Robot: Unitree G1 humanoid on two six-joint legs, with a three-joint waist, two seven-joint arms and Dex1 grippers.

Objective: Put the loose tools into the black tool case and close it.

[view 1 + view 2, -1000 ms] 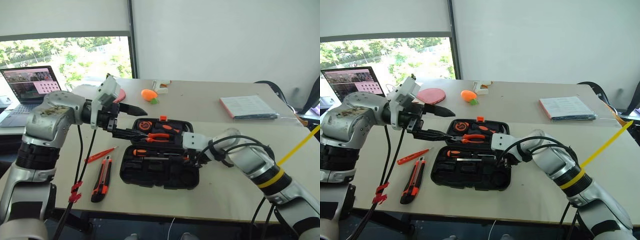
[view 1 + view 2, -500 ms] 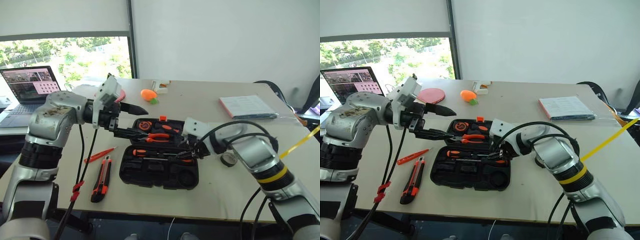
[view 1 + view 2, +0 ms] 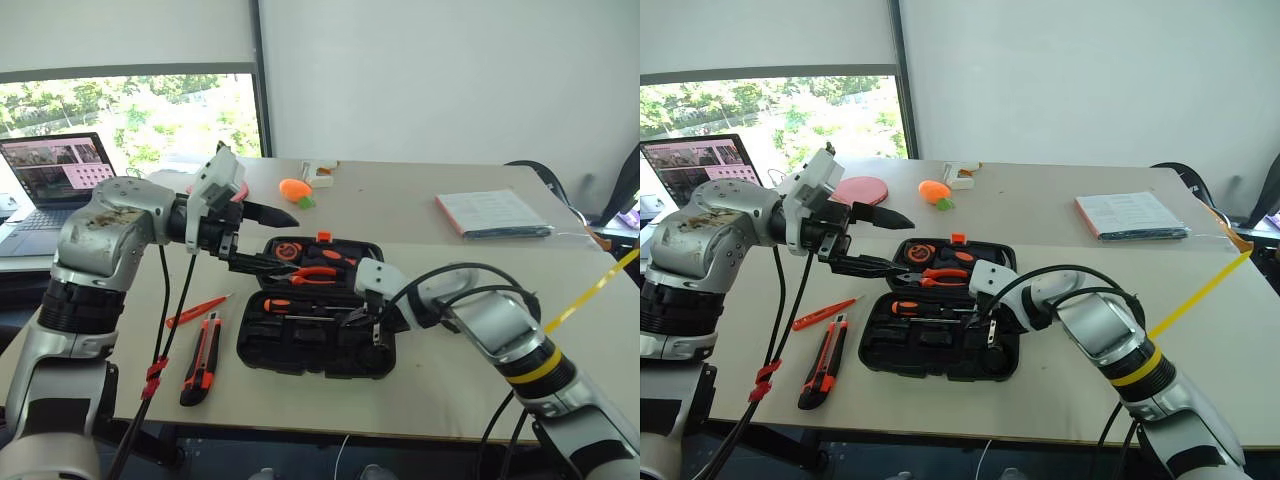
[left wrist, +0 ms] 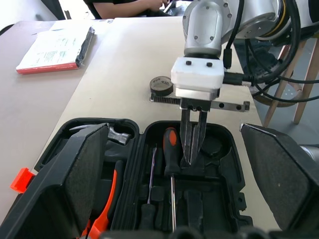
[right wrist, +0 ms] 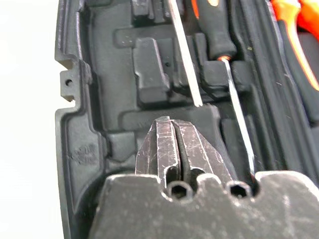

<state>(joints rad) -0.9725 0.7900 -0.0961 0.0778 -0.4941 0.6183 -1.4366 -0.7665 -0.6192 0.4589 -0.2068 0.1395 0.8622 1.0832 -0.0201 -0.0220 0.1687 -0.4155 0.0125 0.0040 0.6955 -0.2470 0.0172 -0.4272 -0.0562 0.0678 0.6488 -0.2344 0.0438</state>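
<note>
The black tool case (image 3: pixel 385 352) lies open on the table, with pliers (image 3: pixel 318 272) and a tape measure (image 3: pixel 290 250) in its lid. Two black-and-orange screwdrivers (image 4: pixel 170 144) (image 4: pixel 149 174) lie in slots of its base. My right gripper (image 4: pixel 192 157) is shut with nothing in it, tips down over the base beside those screwdrivers. My left gripper (image 3: pixel 283 245) hangs open above the case's left end, holding nothing. The slim orange screwdriver (image 3: pixel 200 310) and the utility knife (image 3: pixel 203 357) lie on the table left of the case. The tape roll (image 4: pixel 162 85) rests beyond the case's right side.
A laptop (image 3: pixel 55 185) stands at the far left and a red paddle (image 3: pixel 862 190) lies behind my left arm. An orange toy (image 3: pixel 297 190) sits at the back and a notebook (image 3: pixel 495 213) at the back right. A yellow strip (image 3: pixel 590 290) slants in from the right.
My right gripper has shut and swung left from the case's right edge to over its base. The left arm has stayed where it was.
</note>
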